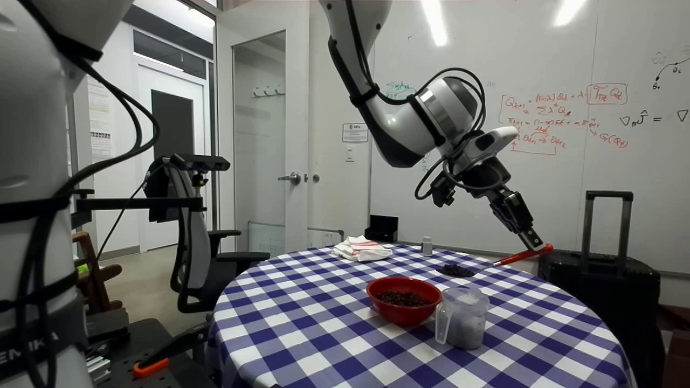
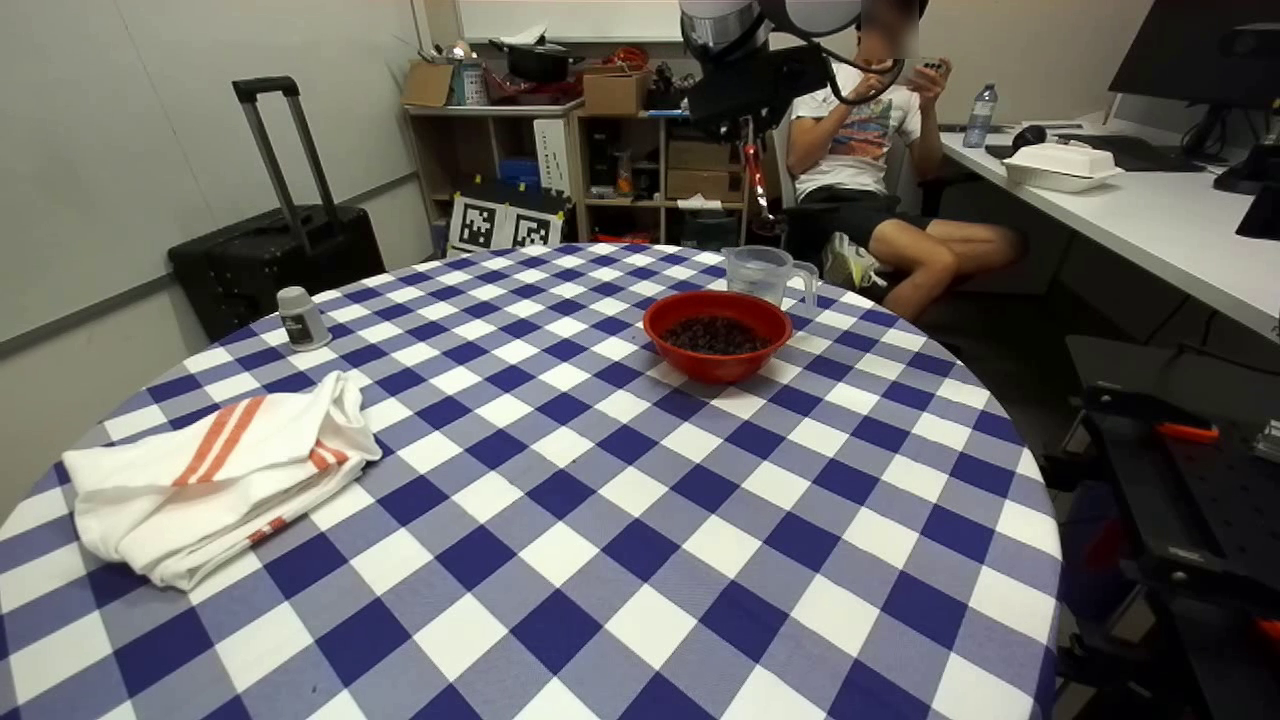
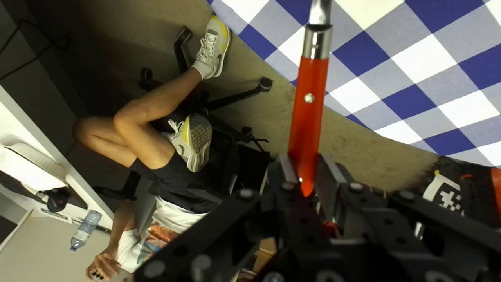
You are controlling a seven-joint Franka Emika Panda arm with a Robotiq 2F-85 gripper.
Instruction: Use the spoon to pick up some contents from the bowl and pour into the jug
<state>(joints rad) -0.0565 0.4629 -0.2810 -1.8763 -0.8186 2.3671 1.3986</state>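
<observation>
A white robot arm (image 1: pixel 409 129) reaches over a blue-and-white checked tablecloth (image 2: pixel 570 545), its black two-fingered pincer (image 3: pixel 307 172) clamped near the handle end of a red-handled metal spoon (image 3: pixel 309 103). From the grip, the spoon's long axis runs left and downward in an exterior view, out to a dark heap (image 1: pixel 455 270) on its head. A clear plastic jug (image 1: pixel 470 326) stands below that heap, lower than the pincer and to its left there; just beside it sits a round, bright red bowl (image 2: pixel 716 370) of similar dark pieces (image 2: pixel 716 335). Spoon head and jug nearly line up in both exterior views, though from here the depth is hard to read. Pouring seems next: the head should be squarely over the jug's mouth before any twist, or pieces may spill.
</observation>
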